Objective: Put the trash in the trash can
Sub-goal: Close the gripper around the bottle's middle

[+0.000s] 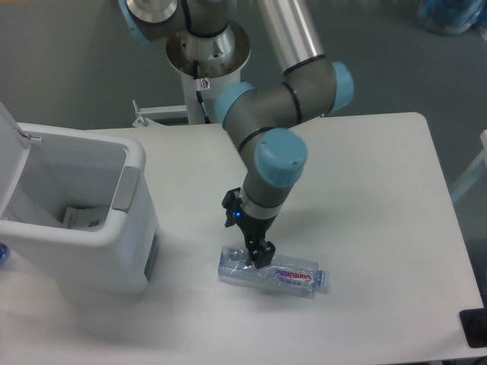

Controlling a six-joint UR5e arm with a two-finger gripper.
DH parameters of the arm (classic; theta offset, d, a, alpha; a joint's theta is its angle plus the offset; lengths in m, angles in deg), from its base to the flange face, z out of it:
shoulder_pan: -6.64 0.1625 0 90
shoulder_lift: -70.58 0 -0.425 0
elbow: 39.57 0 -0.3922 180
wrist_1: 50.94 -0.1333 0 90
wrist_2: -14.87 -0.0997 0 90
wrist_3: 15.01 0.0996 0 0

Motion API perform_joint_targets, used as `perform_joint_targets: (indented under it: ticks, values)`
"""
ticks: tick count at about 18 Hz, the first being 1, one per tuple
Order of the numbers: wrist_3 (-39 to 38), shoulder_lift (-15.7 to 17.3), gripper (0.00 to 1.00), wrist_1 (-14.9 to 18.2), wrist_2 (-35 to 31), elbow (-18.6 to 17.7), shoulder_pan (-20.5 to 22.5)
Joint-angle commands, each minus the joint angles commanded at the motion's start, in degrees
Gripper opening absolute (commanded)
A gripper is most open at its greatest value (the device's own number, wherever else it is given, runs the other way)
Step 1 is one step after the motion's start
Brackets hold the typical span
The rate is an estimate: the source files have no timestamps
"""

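The clear plastic water bottle with a red-and-blue label lies on its side on the white table, front centre. My gripper points down at the bottle's left half, its dark fingers open above the bottle. They are not closed on it. The white trash can stands at the left with its lid open. The thin clear bag with small printed labels lies inside it.
The arm's pedestal stands behind the table's far edge. A dark object sits at the table's front right corner. A blue bag lies on the floor at the far right. The trash can is about a hand's width left of the bottle.
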Motion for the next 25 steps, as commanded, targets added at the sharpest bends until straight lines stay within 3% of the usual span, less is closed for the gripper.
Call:
perform_joint_targets:
  ticks: [3,9,14,20,25]
  values:
    - [0.00,-0.88,1.00,-0.44,-0.09,0.53,-0.09]
    - [-0.88,-3.08,1.00,-5.27,-0.18,0.79,-1.23]
    - [-2.28,-4.22,1.00,-5.63,-1.14,1.23,-2.37]
    - [-5.09,-6.77,0.99,-8.70,-3.52,1.76,-4.04]
    - [-7.29,-7.03,0.81,-8.62,-3.69,2.64,-4.40]
